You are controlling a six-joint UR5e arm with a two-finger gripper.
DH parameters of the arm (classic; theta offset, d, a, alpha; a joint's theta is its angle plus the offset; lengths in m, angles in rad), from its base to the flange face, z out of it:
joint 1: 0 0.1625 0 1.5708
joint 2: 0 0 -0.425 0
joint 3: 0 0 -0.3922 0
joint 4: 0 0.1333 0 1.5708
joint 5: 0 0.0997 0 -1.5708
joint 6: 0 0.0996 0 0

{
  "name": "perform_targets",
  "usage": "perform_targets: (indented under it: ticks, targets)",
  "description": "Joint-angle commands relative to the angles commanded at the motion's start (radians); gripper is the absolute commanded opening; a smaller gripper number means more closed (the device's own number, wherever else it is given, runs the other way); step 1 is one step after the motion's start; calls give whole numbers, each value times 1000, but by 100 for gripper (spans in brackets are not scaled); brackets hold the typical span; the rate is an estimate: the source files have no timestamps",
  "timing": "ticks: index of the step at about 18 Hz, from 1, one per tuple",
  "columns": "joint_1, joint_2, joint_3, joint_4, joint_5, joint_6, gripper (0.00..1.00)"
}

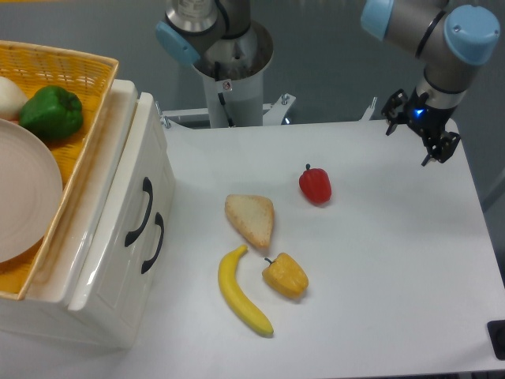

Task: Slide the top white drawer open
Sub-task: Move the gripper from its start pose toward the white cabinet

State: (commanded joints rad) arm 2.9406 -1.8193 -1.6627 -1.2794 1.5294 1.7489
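The top white drawer [134, 185], glossy with a curved black handle [138, 212], sits at the left of the worktop [394, 260], pushed in. The hand [418, 134] hangs over the far right edge, holding nothing; it is wide open. Bare worktop lies between drawer front and bread slice [251, 219].

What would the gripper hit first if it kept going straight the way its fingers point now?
The gripper points roughly downward near the far right corner of the white table, so it would probably meet bare tabletop first. Depth is unclear; the red pepper lies off its line.
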Motion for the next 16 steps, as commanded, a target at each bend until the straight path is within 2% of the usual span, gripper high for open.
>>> perform_targets:
  ticks: [7,11,14,16]
  targets:
    - [-6,8,15,-2,3,-71,100]
    - [-8,8,15,-2,2,-215,100]
    - [-25,9,15,0,0,-250,100]
    - [-26,12,14,2,-14,-349,100]
